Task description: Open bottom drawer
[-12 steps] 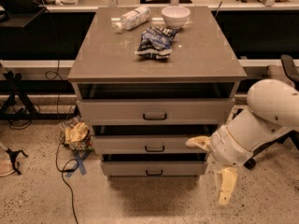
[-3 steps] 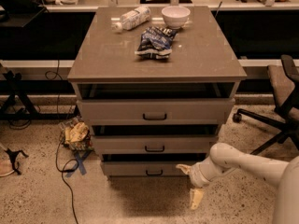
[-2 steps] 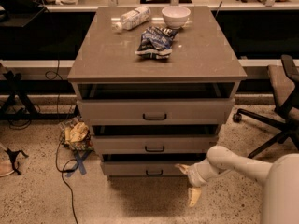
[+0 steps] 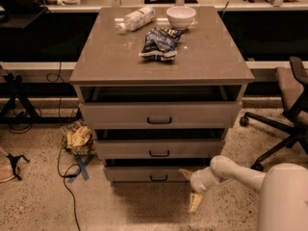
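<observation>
The bottom drawer (image 4: 144,173) is the narrowest grey-beige front at the foot of the cabinet, with a small black bar handle (image 4: 159,178). It stands out about as far as the two drawers above it. My gripper (image 4: 190,188) is low, just right of the handle and in front of the drawer's right end. It is open, with one yellowish finger (image 4: 185,173) up by the drawer front and the other (image 4: 195,202) pointing down toward the floor. It holds nothing. My white arm (image 4: 231,174) reaches in from the lower right.
The middle drawer (image 4: 159,148) and top drawer (image 4: 159,114) sit above. A bottle (image 4: 137,18), a bowl (image 4: 181,16) and a chip bag (image 4: 159,42) lie on the cabinet top. An office chair (image 4: 288,109) stands to the right. A crumpled bag (image 4: 79,139) and a cable (image 4: 65,177) lie on the floor to the left.
My arm has stretched out low and the gripper has moved left, closer to the bottom drawer's front. The drawer has not moved.
</observation>
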